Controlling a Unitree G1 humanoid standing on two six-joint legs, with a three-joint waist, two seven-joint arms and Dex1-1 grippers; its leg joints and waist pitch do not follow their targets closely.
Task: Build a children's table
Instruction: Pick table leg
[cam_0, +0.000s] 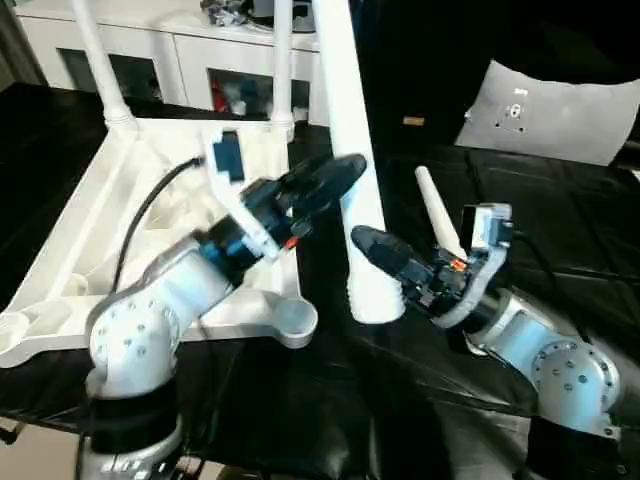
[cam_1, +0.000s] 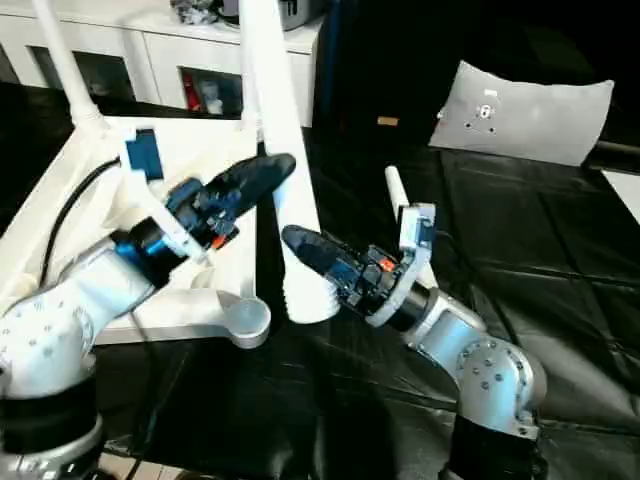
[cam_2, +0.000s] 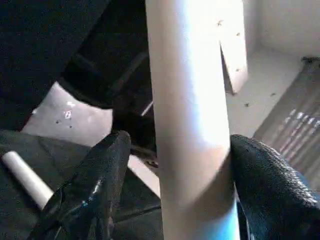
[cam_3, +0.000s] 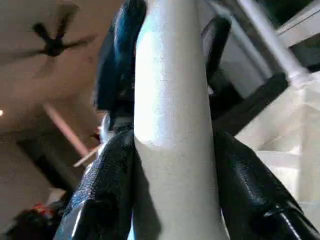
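While clamped in the right gripper, a smooth, tapered white leg (cam_0: 352, 150)

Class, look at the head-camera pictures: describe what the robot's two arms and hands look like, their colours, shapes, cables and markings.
Both forearms are rounded silver shells dotted with small screws, ending in black wrist sections. Each hand, the left hand and the right hand, has two black, tapered, textured fingers. A white bracket sits on each wrist, the left one carrying a blue block. A black cable loops along the left arm; small orange-red parts show near both wrists.

Both silver forearms angle inward; the left pincer (cam_0: 335, 178) is open around the leg and the right pincer (cam_0: 368, 241) clamps it.
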